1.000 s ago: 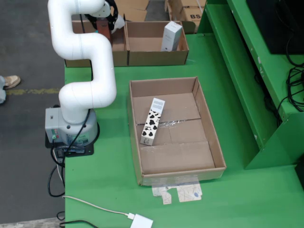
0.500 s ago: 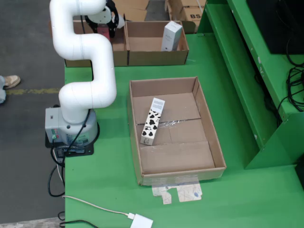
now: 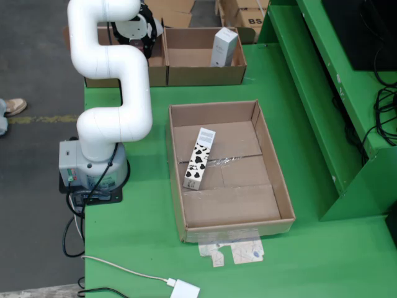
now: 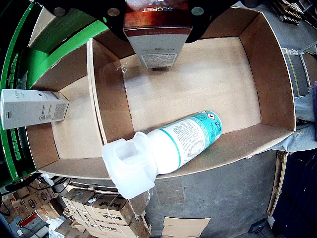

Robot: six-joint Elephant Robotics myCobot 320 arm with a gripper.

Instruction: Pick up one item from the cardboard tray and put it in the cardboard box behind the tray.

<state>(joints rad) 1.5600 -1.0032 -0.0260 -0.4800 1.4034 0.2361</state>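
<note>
In the fixed view my gripper (image 3: 141,31) hangs over the left cardboard box (image 3: 158,67) behind the tray. In the wrist view the gripper (image 4: 157,17) is shut on a red and white carton (image 4: 157,47), held above that box's floor (image 4: 208,79). A white bottle with a teal label (image 4: 171,148) lies on its side in the same box. The cardboard tray (image 3: 274,167) sits mid-table and holds a cow-patterned carton (image 3: 199,160) lying flat. The held carton is hidden by the arm in the fixed view.
A second cardboard box (image 3: 205,76) stands right of the first, with a white carton (image 3: 224,46) in it, which also shows in the wrist view (image 4: 32,108). A green shelf frame (image 3: 322,93) runs along the right. A cable and white adapter (image 3: 185,289) lie at the front.
</note>
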